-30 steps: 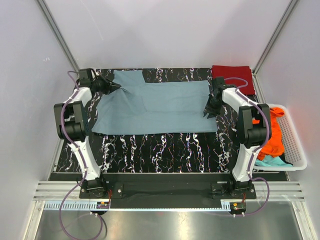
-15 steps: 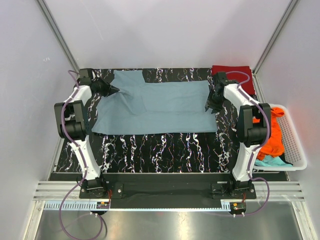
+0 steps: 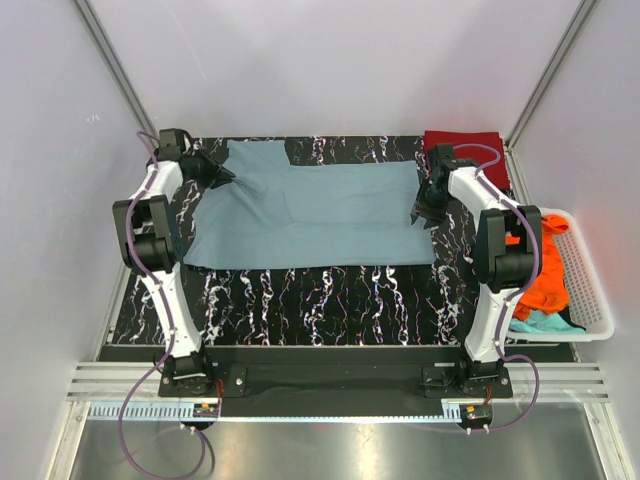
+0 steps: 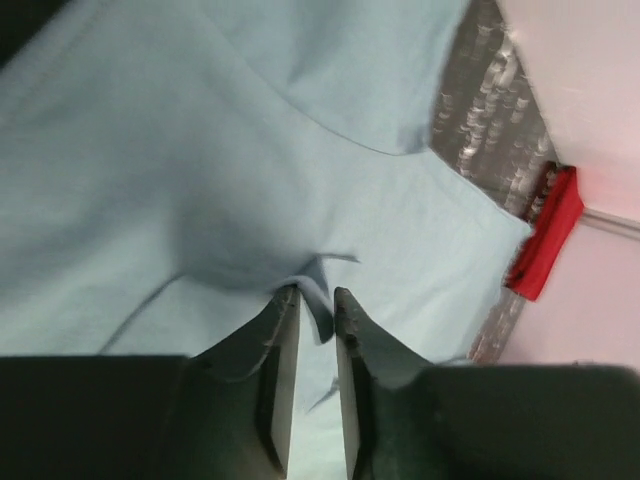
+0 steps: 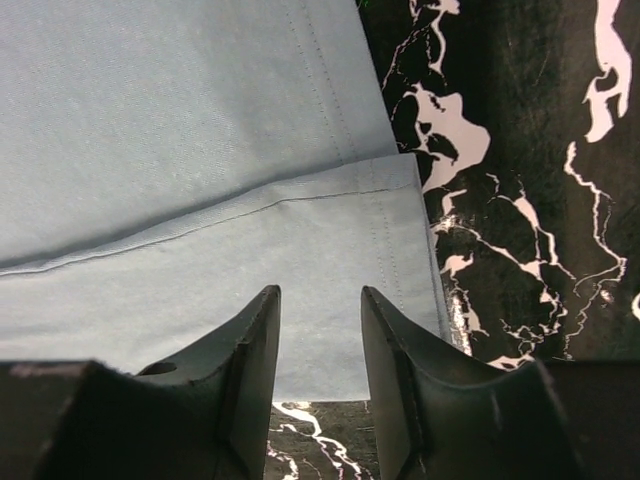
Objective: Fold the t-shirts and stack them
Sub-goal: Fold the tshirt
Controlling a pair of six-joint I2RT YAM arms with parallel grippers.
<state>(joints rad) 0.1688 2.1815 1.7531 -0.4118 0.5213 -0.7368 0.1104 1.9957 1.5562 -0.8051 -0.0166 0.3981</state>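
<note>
Right gripper (image 5: 318, 292) is standing spread over the grey-blue t-shirt (image 5: 180, 120) hem — left gripper (image 4: 315, 292) is gaping narrowly, cloth pucker half-hidden between

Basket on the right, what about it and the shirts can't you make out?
Top view: orange shirt and teal shirt in the basket, bunched, partly behind the right arm.
Top view: dark red shirt, near edge covered by that arm.
Left wrist view: unclear whether the left gripper pinches the grey-blue shirt.

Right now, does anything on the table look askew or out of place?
Only a small thing: the grey-blue t-shirt puckers into a ridge at the left gripper, with creases fanning out, so that side isn't lying flat.
</note>
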